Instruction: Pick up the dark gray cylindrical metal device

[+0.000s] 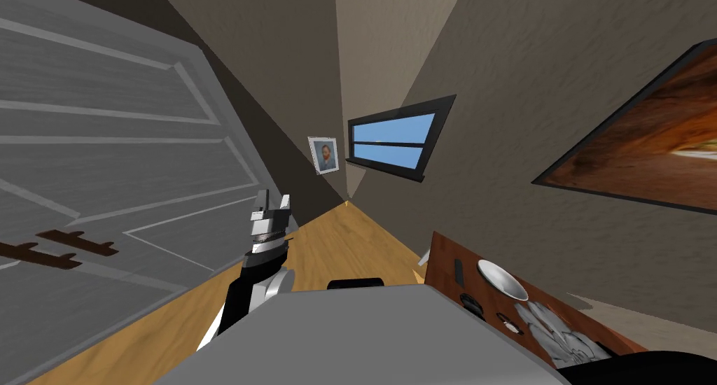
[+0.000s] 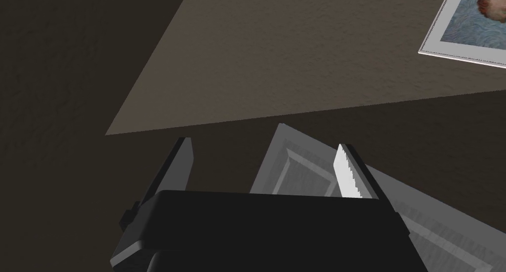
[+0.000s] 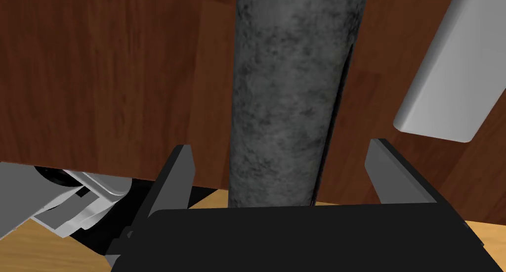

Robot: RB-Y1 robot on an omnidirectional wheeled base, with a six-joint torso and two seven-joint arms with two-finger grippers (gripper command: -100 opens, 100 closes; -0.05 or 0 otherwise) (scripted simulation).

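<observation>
Dark grey mottled cylindrical device [image 3: 291,86] lies on reddish-brown wooden table [image 3: 89,86], between right gripper [image 3: 279,145] fingers; these stand wide, clear of both flanks; judged rigid, fairly heavy, smooth, liable to roll; grip squarely across mid-barrel. Left gripper [image 2: 264,144] raised, wide, empty.

Dark grey cylinder [image 3: 291,86], far end past the frame edge

Black-and-white left forearm [image 1: 241,300], silver-banded wrist [image 1: 268,242]; left hand [image 2: 264,145] and right hand [image 3: 279,145] dark boxes with thin grey fingers [image 2: 348,175].
</observation>
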